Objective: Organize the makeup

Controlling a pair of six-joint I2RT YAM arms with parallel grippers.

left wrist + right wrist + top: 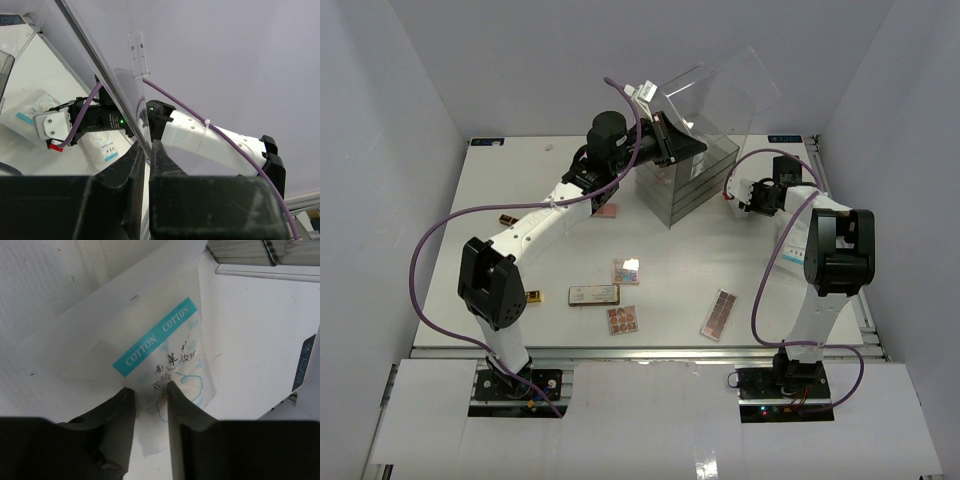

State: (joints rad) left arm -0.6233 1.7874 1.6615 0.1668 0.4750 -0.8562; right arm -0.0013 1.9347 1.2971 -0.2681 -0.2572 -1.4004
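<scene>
Right wrist shows the right gripper (148, 391) closing on the cotton packet (160, 335), jaws still partly open (left gripper (148, 147) clamps the clear lid (136, 55) up); next, probably, a lift into the box (685, 185).

A white packet (165, 365) in the right wrist view carries a teal band (159, 335) printed "COTTON COTTON" in white capitals, rising from 8 o'clock toward 2 o'clock. Dark Chinese characters sit just below the band, too blurred to read. A dark strip (302, 365) at the 3 o'clock edge of the right wrist view and a dark label (10, 20) at the 10 o'clock corner of the left wrist view bear light-blue lettering that cannot be made out.
</scene>
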